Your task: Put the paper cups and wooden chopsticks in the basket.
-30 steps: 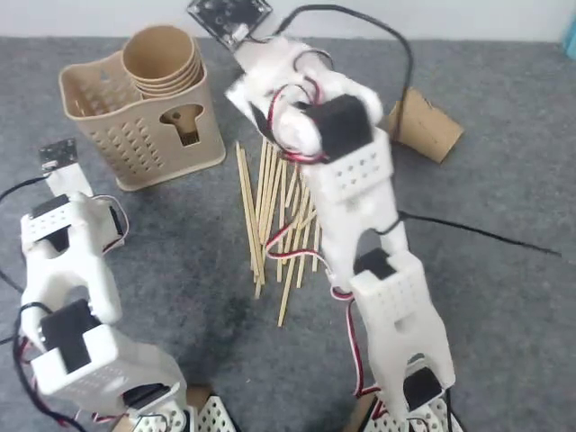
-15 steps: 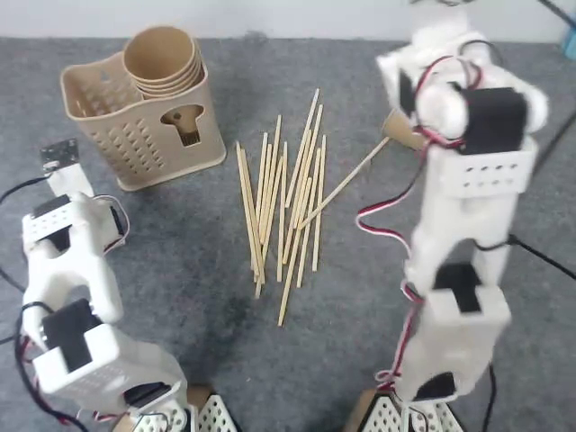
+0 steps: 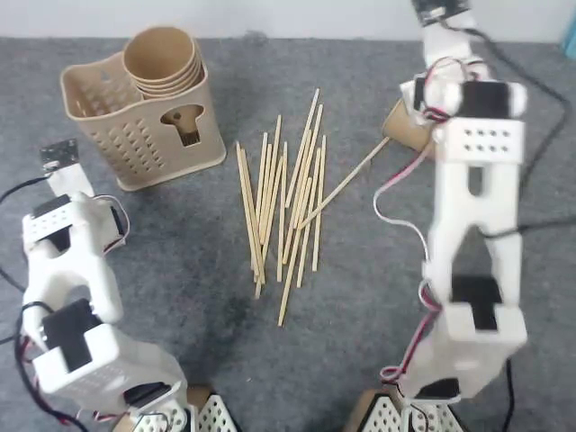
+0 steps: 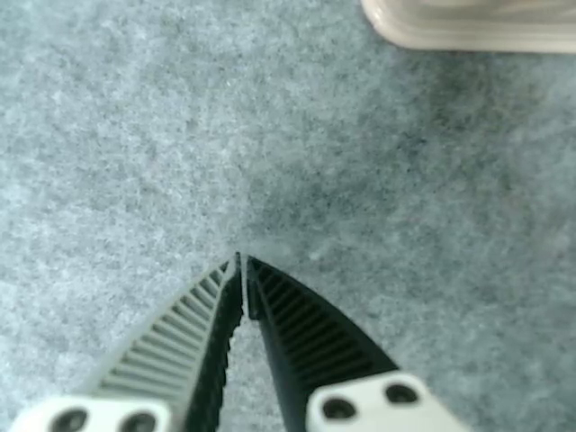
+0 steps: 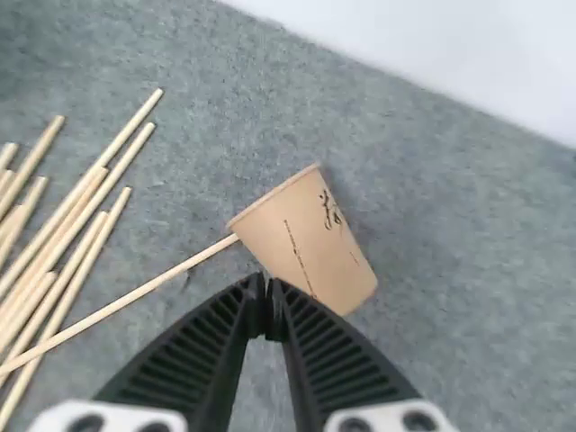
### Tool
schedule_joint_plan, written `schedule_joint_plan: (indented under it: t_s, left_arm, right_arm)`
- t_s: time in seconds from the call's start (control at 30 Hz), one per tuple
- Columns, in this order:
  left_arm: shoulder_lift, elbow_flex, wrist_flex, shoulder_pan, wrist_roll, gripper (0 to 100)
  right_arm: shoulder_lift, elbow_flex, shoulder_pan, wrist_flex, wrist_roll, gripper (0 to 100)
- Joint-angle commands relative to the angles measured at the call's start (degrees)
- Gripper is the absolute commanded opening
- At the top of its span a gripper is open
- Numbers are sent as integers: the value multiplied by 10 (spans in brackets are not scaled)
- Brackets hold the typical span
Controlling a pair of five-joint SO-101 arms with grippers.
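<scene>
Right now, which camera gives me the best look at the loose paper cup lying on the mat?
The right wrist view: the paper cup lies on its side in full, just beyond the fingers. In the high view the right arm hides most of the paper cup. The left wrist view faces carpet near the basket.

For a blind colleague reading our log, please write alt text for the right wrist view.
A paper cup lies on its side on grey carpet, just beyond the right gripper, whose dark fingers are shut on nothing. One wooden chopstick appears to touch the cup's rim; more chopsticks lie bunched nearby.
</scene>
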Motion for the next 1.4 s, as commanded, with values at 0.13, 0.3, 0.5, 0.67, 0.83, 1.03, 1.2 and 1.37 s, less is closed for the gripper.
schedule_joint_plan:
  t_s: [0.13,0.3,0.5,0.67,0.83,1.03,1.2,1.37]
  left_arm:
    - [-4,-15,-13,2,4,12]
    - [-4,-15,-19,2,4,12]
    - [-4,-15,-19,2,4,12]
    - [-4,-14,-18,2,4,12]
    - [-4,-14,-18,2,4,12]
    - [-4,-14,-18,2,4,12]
    - [-4,-14,-18,2,4,12]
    - [-4,-14,-18,2,4,12]
  right_arm:
    - [151,-3,44,-152,9,11]
    - [177,-3,83,-139,9,11]
    - [183,-1,109,-88,12,9]
    - [210,11,137,-89,12,9]
    - [233,12,164,-88,12,9]
    - [211,11,168,-61,12,9]
    - [208,11,182,-36,11,9]
    - [202,10,234,-7,7,9]
